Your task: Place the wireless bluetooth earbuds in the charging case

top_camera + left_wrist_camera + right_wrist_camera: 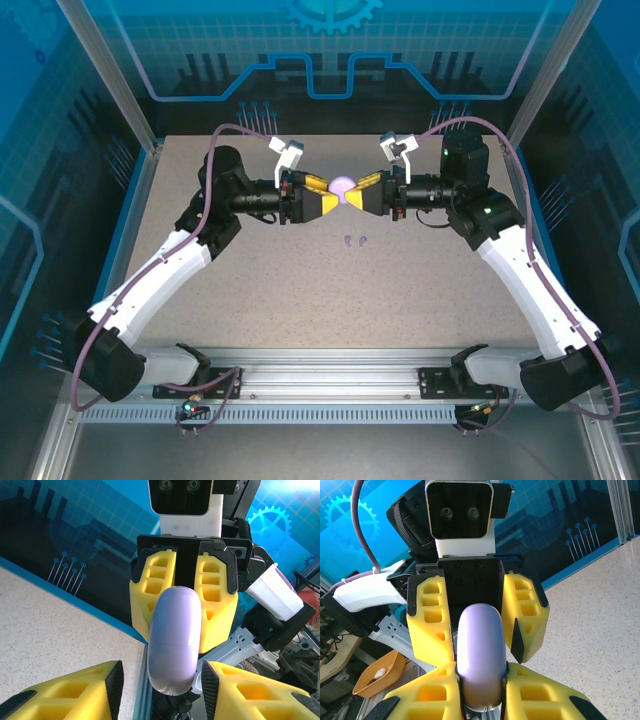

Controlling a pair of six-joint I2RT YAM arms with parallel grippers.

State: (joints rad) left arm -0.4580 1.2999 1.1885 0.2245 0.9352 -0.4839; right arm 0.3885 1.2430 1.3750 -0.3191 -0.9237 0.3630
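The pale lilac charging case (343,186) hangs closed above the middle of the table, held edge-on between the two facing grippers. My right gripper (357,193) (480,690) is shut on the charging case (479,655), both pads pressed against its sides. My left gripper (333,195) (162,680) reaches in from the opposite side and straddles the charging case (175,640) with a gap at each black pad, so it is open. Two pale lilac earbuds (354,241) lie on the tabletop just in front of the grippers, close together.
The speckled tabletop (250,290) is ringed by blue panels and metal posts. An aluminium rail (320,370) carrying the arm bases runs along the near edge. An orange bowl (375,672) sits off the table in the right wrist view.
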